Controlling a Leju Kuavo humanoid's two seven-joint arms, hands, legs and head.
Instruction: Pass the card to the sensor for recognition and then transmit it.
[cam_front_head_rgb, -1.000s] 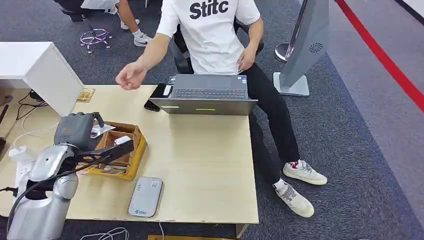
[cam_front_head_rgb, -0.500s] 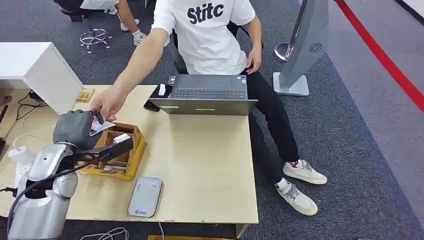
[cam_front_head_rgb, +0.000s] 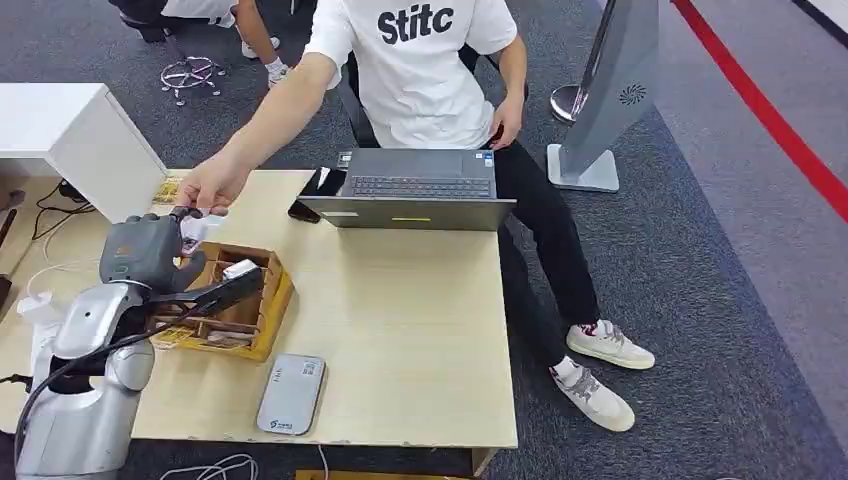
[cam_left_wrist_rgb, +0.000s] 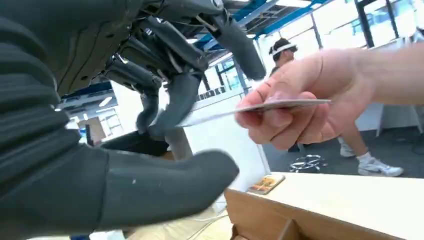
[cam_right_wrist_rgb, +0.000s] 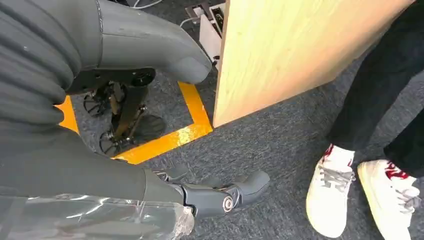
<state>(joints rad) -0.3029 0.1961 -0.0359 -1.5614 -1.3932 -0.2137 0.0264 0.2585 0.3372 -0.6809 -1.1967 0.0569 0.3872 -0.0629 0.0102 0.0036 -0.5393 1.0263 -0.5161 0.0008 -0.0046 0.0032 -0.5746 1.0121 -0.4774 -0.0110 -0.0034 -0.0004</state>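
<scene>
Since a second ago the person's hand has reached across the table and closed on the card, and the left hand has lifted slightly above the wooden tray. The card lies flat, one end in the person's fingers, the other end among the robot's dark fingers; whether those fingers truly grip it I cannot tell. This looks like the handover step. The laptop and the grey reader sit well apart, leaving room to withdraw. The right hand hangs empty, fingers loosely apart, beside the table edge.
</scene>
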